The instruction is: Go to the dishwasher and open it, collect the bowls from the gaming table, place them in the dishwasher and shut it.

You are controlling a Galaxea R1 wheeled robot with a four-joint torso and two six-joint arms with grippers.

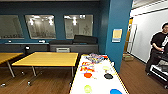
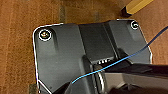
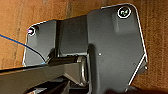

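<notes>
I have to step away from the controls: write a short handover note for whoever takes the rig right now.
Grippers: the wrist views look down at brown wood floor; whether the fingers are open or shut cannot be told.
Job's things: the gaming table lies straight ahead, white top. On it sit bowls: lime green, orange-red, black, pale yellow, plus a blue round dish at the near end and colourful clutter at the far end.
Done: the robot faces the table.
Left: the bowls are all still on the table, not yet collected or loaded.
A person stands at right.
</notes>
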